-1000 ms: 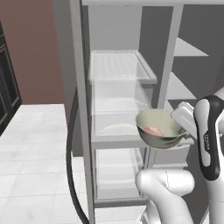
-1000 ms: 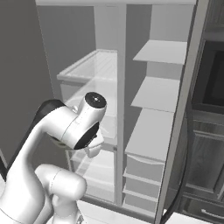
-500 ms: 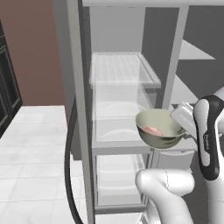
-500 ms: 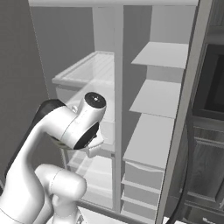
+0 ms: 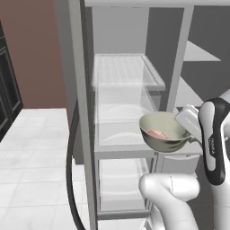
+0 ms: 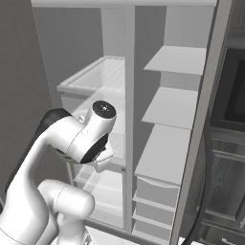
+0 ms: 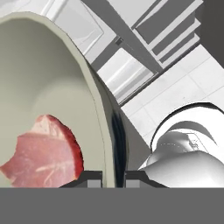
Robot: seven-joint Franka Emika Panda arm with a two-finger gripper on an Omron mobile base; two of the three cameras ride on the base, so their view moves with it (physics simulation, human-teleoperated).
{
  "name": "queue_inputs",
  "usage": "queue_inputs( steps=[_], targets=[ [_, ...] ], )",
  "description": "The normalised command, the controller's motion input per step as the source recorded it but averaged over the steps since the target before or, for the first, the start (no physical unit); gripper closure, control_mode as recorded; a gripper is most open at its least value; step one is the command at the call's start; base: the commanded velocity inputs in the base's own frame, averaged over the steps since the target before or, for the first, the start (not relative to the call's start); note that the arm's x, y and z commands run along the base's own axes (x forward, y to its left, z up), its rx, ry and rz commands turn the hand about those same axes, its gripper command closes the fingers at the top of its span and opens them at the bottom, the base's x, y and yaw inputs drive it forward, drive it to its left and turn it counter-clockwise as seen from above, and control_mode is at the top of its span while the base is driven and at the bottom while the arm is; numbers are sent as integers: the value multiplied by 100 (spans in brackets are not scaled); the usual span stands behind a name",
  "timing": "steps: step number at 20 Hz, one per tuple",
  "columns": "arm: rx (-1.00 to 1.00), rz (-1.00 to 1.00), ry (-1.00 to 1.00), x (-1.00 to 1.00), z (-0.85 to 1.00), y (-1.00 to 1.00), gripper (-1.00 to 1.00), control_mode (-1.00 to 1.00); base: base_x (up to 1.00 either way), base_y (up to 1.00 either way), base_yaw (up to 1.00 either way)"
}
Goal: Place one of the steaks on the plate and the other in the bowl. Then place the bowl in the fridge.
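Note:
The bowl, cream inside with a dark outside, hangs in the air in front of the open fridge, level with a middle shelf. A pink-red steak lies in it. My gripper is shut on the bowl's right rim. In the hand view the bowl is close up with the steak at its bottom, and my gripper pinches the rim between its two tips. The fridge stands open with pale shelves. The plate is out of view.
The open fridge door's edge and its dark curved handle stand left of the bowl. Translucent shelves and drawers fill the fridge's inside. A dark built-in oven is at the right. White tiled floor lies to the left.
The whole picture has shifted only slightly, so the base has crept a little. The bowl with the steak stays gripped at the same height before the fridge.

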Motion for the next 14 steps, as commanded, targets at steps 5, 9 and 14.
queue_inputs(
  steps=[5, 9, 14],
  targets=[
    [-1, -12, -9, -3, 4, 9, 100, -100, 0, 0, 0],
    [1, -60, -7, -4, 43, 16, 100, -100, 0, 0, 0],
    [-5, -58, -1, 0, 67, 32, 100, -100, 0, 0, 0]
  ],
)
